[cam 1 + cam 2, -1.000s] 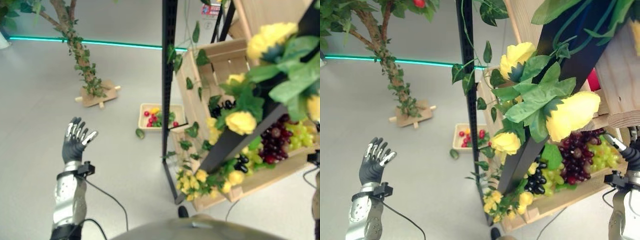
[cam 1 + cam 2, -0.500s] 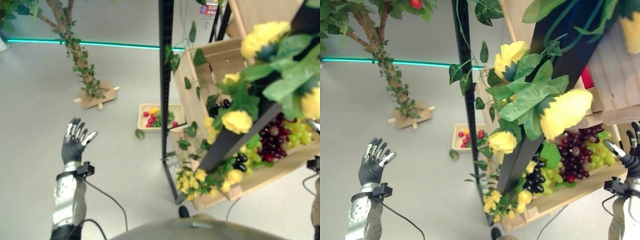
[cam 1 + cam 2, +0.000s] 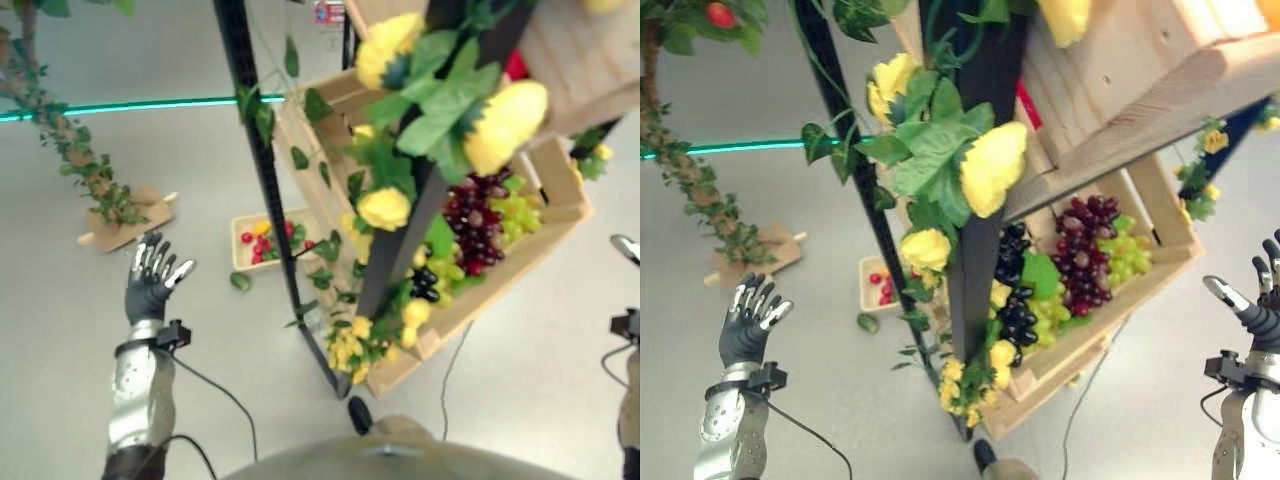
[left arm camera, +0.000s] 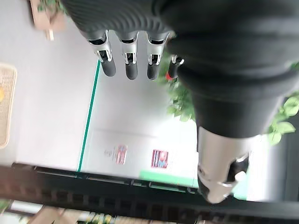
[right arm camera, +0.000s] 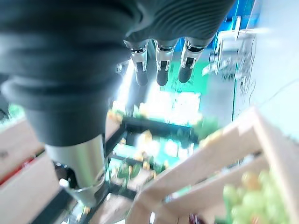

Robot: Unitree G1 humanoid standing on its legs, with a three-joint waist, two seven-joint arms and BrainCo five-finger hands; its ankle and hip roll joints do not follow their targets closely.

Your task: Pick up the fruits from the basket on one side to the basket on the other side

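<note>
Both hands, left hand (image 3: 152,283) at lower left and right hand (image 3: 1260,300) at lower right, hang open and empty; purple and green grape bunches (image 3: 1095,252) fill the slanted wooden crate (image 3: 1160,200), transfer apparently unstarted.

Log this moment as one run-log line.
left hand: open, empty | right hand: open, empty | grapes: in wooden crate | floor basket: holds small fruit

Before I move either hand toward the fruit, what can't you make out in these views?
- Small basket on the floor: fruit partly hidden; black post crosses it.
- Grapes in the wooden crate: partly hidden by leaves and post.
- Right hand: cut by frame edge.
- Left hand: open, empty.
</note>
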